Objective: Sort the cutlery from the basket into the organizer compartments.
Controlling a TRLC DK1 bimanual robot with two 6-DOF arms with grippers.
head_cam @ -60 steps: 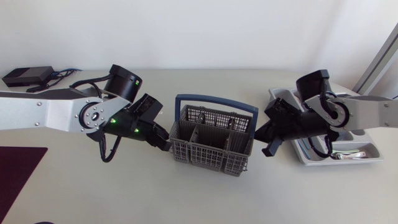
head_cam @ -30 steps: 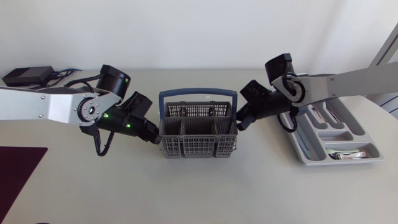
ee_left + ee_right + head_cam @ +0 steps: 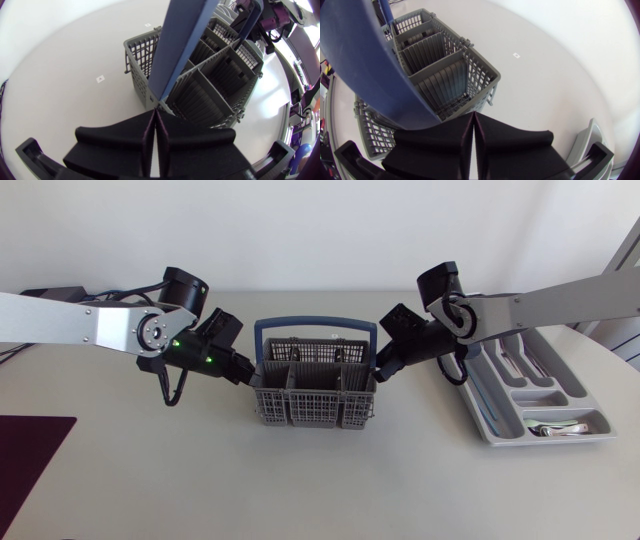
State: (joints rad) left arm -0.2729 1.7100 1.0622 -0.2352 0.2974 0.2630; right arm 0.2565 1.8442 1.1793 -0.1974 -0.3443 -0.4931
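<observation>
Across the pale table [image 3: 200, 480] my two arms come in from either side and meet at its middle, toward the far edge. My left arm [image 3: 70, 325] runs in from the left edge, my right arm [image 3: 540, 305] from the right edge, passing over the far end of the organizer. Between them stands the grey mesh basket [image 3: 315, 405], upright, its blue handle [image 3: 315, 325] arched over the partitioned inside. The grey organizer [image 3: 490, 425] lies near the right edge, well apart from the basket, set at a slant. It holds cutlery [image 3: 555, 429] in its compartment nearest the front edge, and more pieces lie in the long compartments behind, too small to name. A dark red mat [image 3: 30, 445] sits at the left edge, near the front corner.

My left claw [image 3: 156, 111] has its fingers pressed together, tips right at the foot of the handle on the basket's left end. My right claw [image 3: 472, 114] is likewise pressed together, tips at the basket's right end beside the handle. Whether either nips the rim, I cannot tell.
</observation>
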